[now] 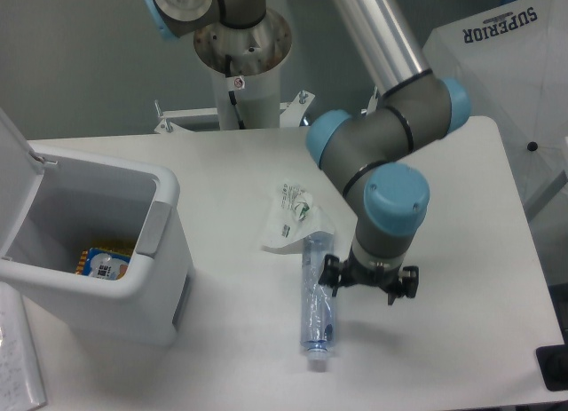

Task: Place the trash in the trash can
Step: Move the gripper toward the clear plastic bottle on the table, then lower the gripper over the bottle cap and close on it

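A crushed clear bluish bottle [317, 296] with a white cap lies lengthwise on the table, cap toward the front edge. A crumpled white-clear wrapper [294, 220] lies at the bottle's far end, touching it. The white trash can [151, 278] stands at the left with its lid swung open; a blue and yellow item [104, 262] lies at its bottom. My gripper [369, 285] hangs above the table just right of the bottle's middle, its fingers [330, 275] spread apart with nothing between them.
The arm's base column [240, 65] rises at the table's back. A white panel with dark lettering [506, 47] leans beyond the right edge. White paper [16, 371] lies at the front left corner. A dark object [555, 367] sits at the front right.
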You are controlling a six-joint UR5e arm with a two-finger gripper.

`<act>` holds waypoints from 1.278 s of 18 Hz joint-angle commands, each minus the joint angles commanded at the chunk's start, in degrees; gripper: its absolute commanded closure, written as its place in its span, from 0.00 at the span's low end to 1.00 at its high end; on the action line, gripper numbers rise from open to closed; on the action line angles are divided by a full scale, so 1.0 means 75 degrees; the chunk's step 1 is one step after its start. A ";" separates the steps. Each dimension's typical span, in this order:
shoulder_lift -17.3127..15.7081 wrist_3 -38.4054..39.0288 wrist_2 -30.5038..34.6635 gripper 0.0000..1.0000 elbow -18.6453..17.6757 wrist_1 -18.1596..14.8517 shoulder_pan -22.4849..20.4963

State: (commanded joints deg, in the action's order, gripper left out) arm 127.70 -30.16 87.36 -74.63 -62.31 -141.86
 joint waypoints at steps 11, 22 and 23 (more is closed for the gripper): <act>0.0996 0.1383 0.0363 0.00 0.1606 -0.1664 0.0715; 0.1536 0.1936 0.1266 0.01 0.1818 -0.1582 0.1125; 0.1548 0.1912 0.1266 0.08 0.1783 -0.1582 0.1137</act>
State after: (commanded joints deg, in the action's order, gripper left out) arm 139.31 -15.82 96.86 -61.26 -74.18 -133.33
